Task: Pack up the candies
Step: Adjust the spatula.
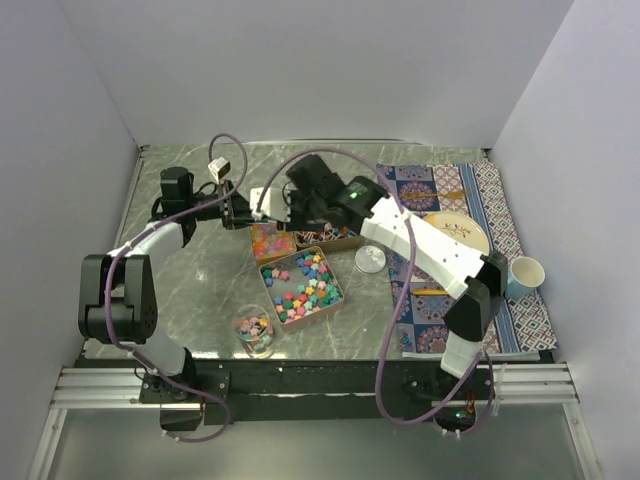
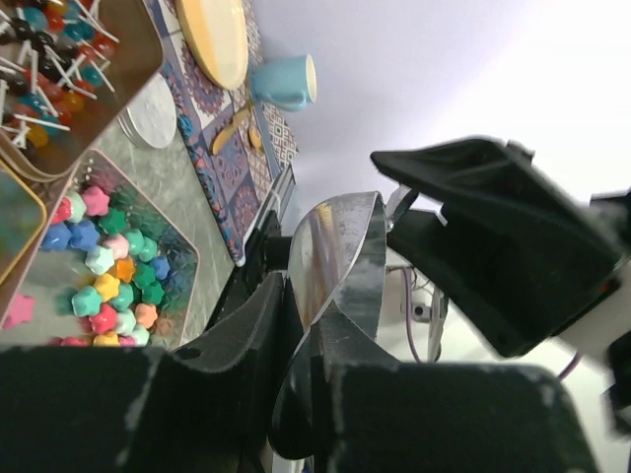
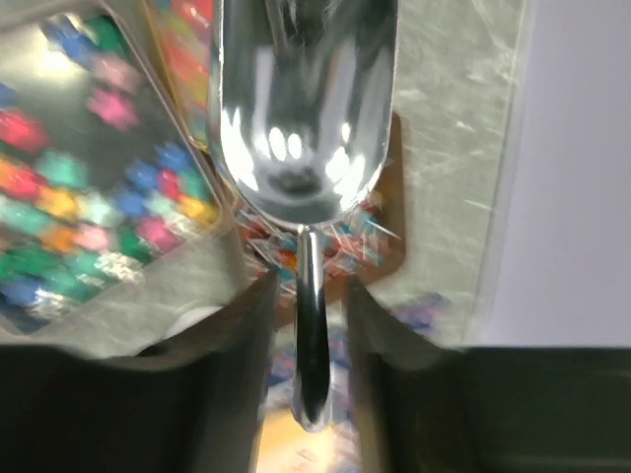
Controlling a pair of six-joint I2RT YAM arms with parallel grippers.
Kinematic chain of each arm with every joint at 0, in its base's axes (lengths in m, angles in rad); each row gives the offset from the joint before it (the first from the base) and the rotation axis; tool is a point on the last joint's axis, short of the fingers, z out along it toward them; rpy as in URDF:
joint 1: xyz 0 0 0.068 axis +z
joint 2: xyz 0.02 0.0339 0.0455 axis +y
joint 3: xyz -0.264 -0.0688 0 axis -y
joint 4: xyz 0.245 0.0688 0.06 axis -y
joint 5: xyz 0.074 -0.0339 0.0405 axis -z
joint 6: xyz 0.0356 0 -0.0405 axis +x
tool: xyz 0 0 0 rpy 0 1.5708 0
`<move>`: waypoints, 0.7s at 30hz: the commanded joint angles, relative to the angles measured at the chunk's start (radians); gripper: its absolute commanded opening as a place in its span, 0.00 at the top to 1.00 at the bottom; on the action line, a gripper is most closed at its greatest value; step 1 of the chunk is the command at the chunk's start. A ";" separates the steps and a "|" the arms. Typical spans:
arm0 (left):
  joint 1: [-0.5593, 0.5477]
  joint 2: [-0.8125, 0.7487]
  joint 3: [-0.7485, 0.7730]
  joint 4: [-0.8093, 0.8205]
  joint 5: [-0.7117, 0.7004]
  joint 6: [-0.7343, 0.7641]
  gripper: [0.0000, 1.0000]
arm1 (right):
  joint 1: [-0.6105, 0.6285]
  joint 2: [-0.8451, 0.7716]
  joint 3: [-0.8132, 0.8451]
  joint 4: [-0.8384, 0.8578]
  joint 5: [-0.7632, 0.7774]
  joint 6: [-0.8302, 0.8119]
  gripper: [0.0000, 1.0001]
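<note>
We saw a grey marbled table [image 1: 190, 290] boxed in by plain white walls [image 1: 60, 150] on the left, back and right. In the upper left of the top view the left gripper [image 1: 243, 213] pointed toward the centre. Its wrist view showed the fingers [image 2: 258, 320] drawn narrow, pinching the bowl of a metal scoop [image 1: 262, 204]. Just right of it the right gripper [image 3: 308, 288] stood loosely parted around the scoop's handle, with a gap on each side.

The candies [image 1: 302, 285] lay at the centre of the frame. Pastel stars filled an open tin [image 1: 343, 294], orange-pink pieces sat in a second tin [image 1: 254, 243] above it, and lollipops were in a third tin [image 2: 138, 89] under the right arm. A few more were in a glass jar [image 1: 253, 330] at lower centre-left.

Further right came a round lid [image 1: 371, 259], then a patterned mat [image 1: 440, 185] carrying a plate [image 1: 455, 232], with a blue cup [image 1: 525, 275] near its right edge.
</note>
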 commanded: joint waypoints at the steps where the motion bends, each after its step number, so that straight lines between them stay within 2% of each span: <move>1: -0.007 -0.012 0.023 0.026 0.081 0.067 0.99 | -0.130 -0.066 0.076 -0.040 -0.352 0.188 0.50; 3: -0.007 -0.004 0.044 -0.025 0.104 0.143 0.99 | -0.187 -0.054 0.094 -0.076 -0.507 0.238 0.49; 6: -0.007 0.016 0.088 -0.146 0.113 0.247 0.99 | -0.270 -0.055 0.090 -0.097 -0.615 0.258 0.48; 10: -0.007 0.021 0.102 -0.176 0.115 0.265 0.99 | -0.313 -0.048 0.097 -0.125 -0.711 0.255 0.48; 21: -0.021 0.020 0.087 -0.113 0.098 0.200 0.99 | -0.294 -0.003 0.192 -0.145 -0.744 0.252 0.48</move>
